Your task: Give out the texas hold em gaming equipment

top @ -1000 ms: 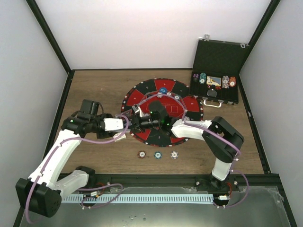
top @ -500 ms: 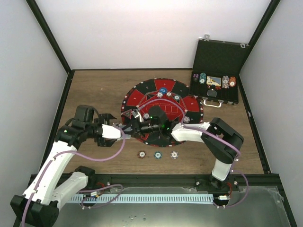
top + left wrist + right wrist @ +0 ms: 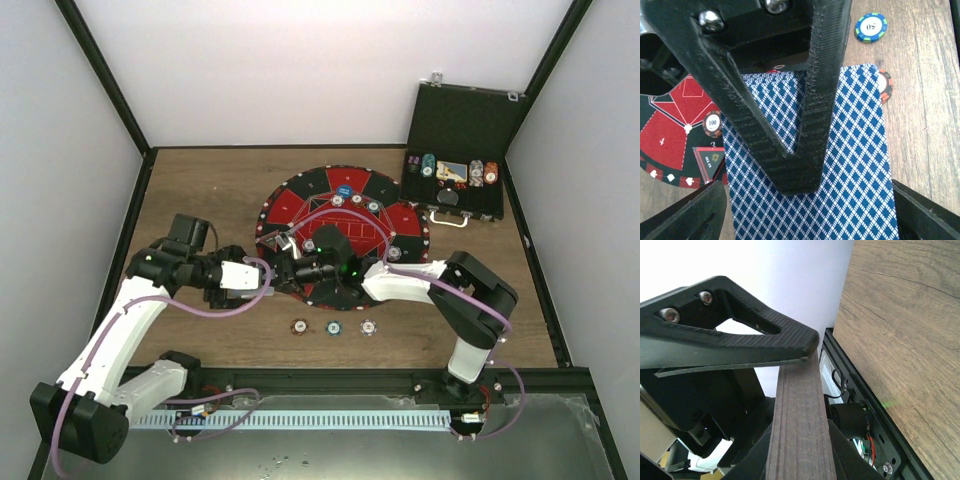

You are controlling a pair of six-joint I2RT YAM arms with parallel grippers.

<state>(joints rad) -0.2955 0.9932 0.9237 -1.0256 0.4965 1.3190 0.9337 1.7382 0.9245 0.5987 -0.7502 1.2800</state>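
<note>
**A:** What lies nearest the arms?

**B:** Three poker chips in a row on the wooden surface.

**A:** And the cards?

**B:** Just beyond, at the near left rim of the round mat. The right gripper has its fingers clamped on the deck of cards, blue backs showing. The left gripper faces it, fingers spread either side of the deck's end. The deck's long axis runs left to right, straight into that gap.

**A:** Farther back?

**B:** The open case, far right.

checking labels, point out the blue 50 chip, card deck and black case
blue 50 chip (image 3: 871, 27), left wrist view, face centre
card deck (image 3: 855, 165), left wrist view, top card's back
black case (image 3: 468, 118), top external view, open lid
</note>
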